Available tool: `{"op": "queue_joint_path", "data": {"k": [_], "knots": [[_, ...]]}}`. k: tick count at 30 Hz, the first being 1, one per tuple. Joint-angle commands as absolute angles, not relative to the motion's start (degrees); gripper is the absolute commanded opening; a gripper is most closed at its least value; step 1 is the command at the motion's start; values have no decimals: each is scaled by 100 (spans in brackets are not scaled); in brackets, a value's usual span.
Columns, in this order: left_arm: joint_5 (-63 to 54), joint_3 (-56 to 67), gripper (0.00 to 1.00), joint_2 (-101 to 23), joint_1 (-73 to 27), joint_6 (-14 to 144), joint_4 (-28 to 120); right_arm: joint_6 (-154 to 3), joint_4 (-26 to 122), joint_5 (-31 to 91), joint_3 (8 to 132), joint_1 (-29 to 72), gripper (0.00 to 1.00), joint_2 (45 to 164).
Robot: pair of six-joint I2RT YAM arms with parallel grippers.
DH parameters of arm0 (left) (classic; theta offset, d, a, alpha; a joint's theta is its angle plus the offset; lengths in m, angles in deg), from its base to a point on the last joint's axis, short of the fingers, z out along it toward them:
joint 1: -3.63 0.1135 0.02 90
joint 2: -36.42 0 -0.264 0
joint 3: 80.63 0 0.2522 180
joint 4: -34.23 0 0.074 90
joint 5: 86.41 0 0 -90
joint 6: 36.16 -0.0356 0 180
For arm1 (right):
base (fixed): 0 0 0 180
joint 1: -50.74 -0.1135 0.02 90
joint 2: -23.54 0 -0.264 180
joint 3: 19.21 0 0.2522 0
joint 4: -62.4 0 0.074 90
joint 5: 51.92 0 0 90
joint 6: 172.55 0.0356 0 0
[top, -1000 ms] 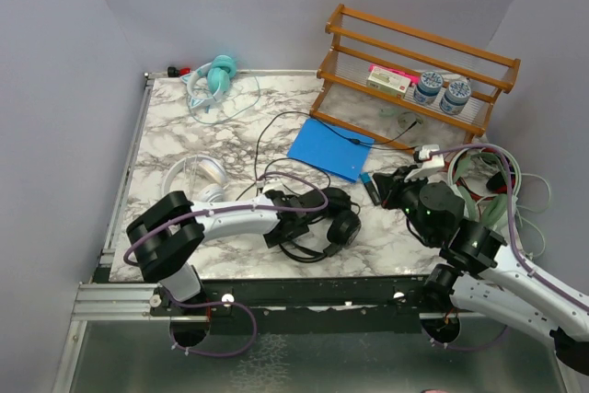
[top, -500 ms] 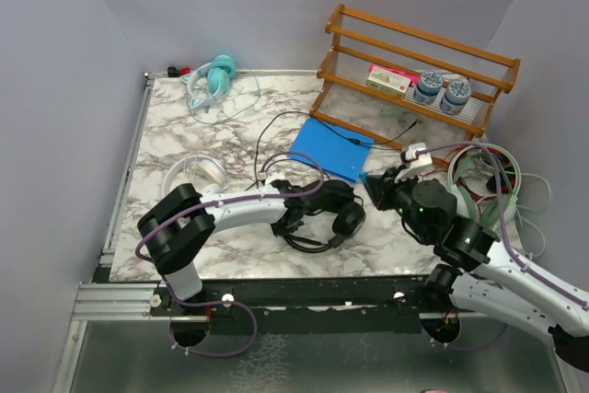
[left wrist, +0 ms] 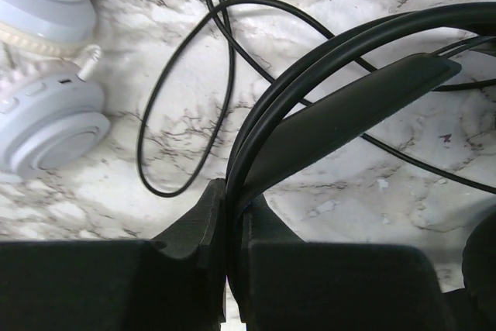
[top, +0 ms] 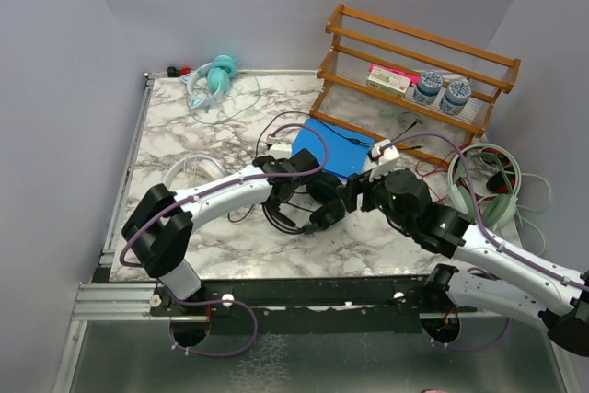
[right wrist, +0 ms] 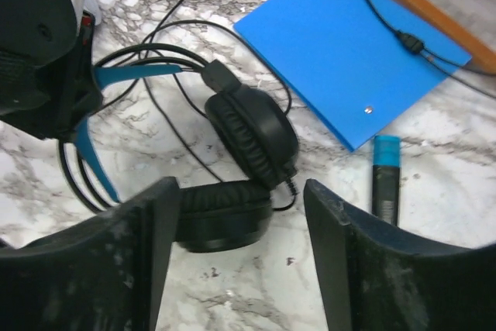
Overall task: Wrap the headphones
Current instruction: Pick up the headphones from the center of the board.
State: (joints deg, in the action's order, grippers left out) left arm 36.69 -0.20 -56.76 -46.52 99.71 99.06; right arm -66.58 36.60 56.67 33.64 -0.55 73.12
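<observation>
The black headphones [top: 322, 189]: headband clamped tight in the left gripper [left wrist: 232, 269], ear cups lying just beneath the right gripper [right wrist: 242, 191], its fingers spread wide. A second ago the left stood wide and the right was closed, farther off.

Centre: passage was blocked by the black headphones [right wrist: 252, 133]; their headband was pinched in the left gripper [left wrist: 232, 222], and the spread right gripper [right wrist: 239, 187] was held just above the ear cups.
Right of centre: the way was narrowed by a blue marker [right wrist: 385, 177] and a flat blue folder [top: 333, 148].
Far right: access was closed off by the wooden rack [top: 414, 66].
Right edge: space was taken up by a cable bundle [top: 488, 181].
Left: the white headphones [top: 195, 175] and a black cable loop [left wrist: 186, 114] were found in the way.
Far left corner: the teal headphones [top: 218, 74] were set there.
Free room: bare table [top: 179, 131] was left between the teal and white headsets.
</observation>
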Motion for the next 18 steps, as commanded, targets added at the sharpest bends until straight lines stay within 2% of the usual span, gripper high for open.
{"op": "queue_joint_path", "data": {"k": [1,3,6,13,18], "knots": [[4142,93,0,-5359,-4655,8972,10002,-6933,4251,5392,3451,-45,77,7364],[4088,148,0,-5298,-4655,8802,10010,-7106,4454,5084,3511,-50,81,7506],[4088,235,0,-5139,-4655,8647,10011,-7339,4557,4678,3716,-48,83,7771],[3892,173,0,-4758,-4664,8503,9883,-7495,4651,4928,3900,-47,83,8342],[3833,44,0,-4529,-4664,8380,9768,-7521,4818,4802,3831,-48,91,8808]]}}
